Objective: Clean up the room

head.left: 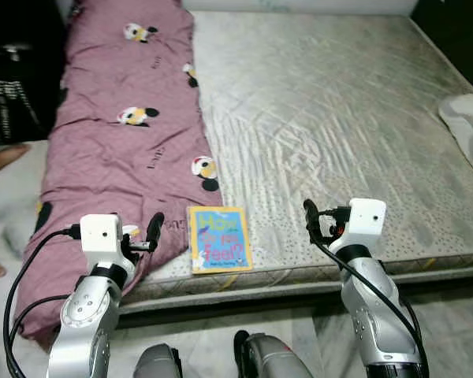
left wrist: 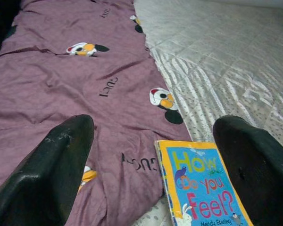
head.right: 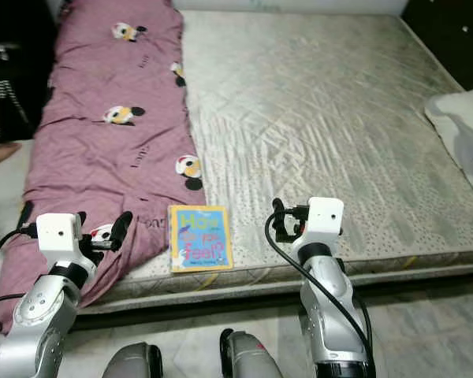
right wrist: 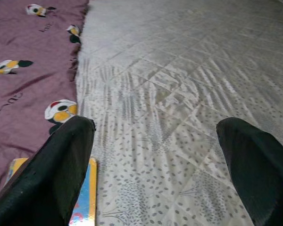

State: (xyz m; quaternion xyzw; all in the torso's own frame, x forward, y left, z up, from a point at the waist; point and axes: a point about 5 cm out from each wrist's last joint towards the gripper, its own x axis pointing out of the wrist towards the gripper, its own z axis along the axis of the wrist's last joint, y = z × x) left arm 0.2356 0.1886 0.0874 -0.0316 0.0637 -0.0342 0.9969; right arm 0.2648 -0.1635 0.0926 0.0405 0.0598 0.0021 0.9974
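Here's a wide bare mattress [head.left: 323, 118], its quilted cover a pale grey-silver sheen stitched in diamonds with a small leaf print, running across the room to a dark wall at the far right. Down its left side lies a soft mauve blanket [head.left: 118, 142], rumpled and matte, dotted with cartoon mouse faces in black, white and yellow, its lower end spilling over the near edge toward the floor. Right at that near edge sits the book [head.left: 218, 239]: thin, flat, rectangular, glossy yellow border around a bright blue cover reading "How Do You Feel?". It lies face up, its left edge just beside the blanket's hem, long axis running from the near edge toward the head of the bed, title top pointing away from the robot. The left gripper [left wrist: 146, 174] hovers well above the blanket, just left of the book, two blunt black fingers spread wide with nothing between them, the book's upper corner showing in the gap. The right gripper [right wrist: 155, 169] hangs over bare mattress just to the book's right, fingers likewise splayed and empty. A white bundle of fabric [head.left: 469, 118] rests at the mattress's right margin. Below, pale marbled floor tiles [head.left: 449, 331]; at far left, a person's bare foot [head.left: 1, 160] on the floor beside dark furniture.
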